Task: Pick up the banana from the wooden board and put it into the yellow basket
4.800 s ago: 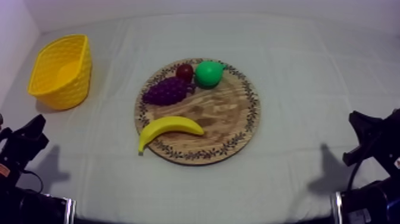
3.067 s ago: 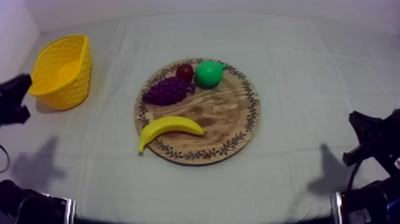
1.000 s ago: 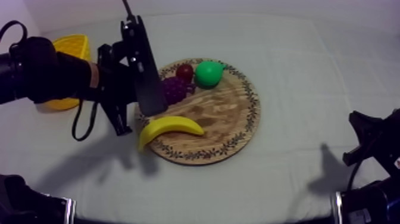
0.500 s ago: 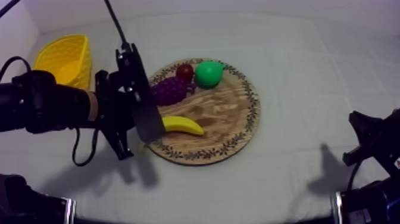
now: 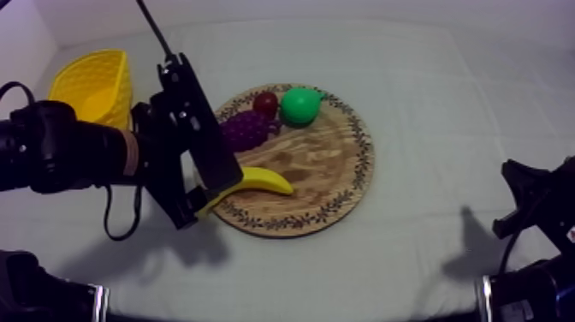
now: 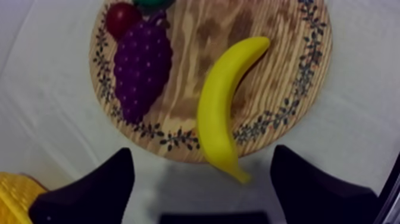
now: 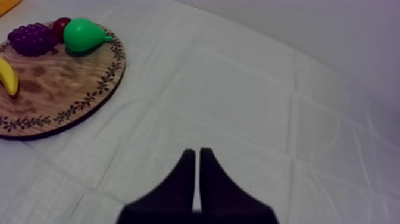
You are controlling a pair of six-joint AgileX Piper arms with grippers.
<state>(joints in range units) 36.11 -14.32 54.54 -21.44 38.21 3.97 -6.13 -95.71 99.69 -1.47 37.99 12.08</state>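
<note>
Left wrist view sets the curved yellow toy banana [image 6: 215, 110] straight ahead of our left gripper [image 6: 201, 154], whose two black fingers [image 6: 89, 193] stand wide apart and hold nothing. The banana's long axis runs away from the fingers, across the line on which they would close. Its near tip hangs just over the patterned rim of the round wooden board [image 6: 286, 71] and sits between them, a little nearer one finger.

In the top view the banana lies at the lower left of the board, and the yellow lattice-walled basket [image 5: 90, 81] stands on the worktop at the upper left of the frame. Our right gripper [image 7: 196, 152] rests well apart at the lower right, its fingers pressed together on nothing, so the left arm is plainly the nearer.

Against 4.8 s ago, the left arm has left its rest at the lower left and now hangs over the board's left edge. The banana has not moved.
</note>
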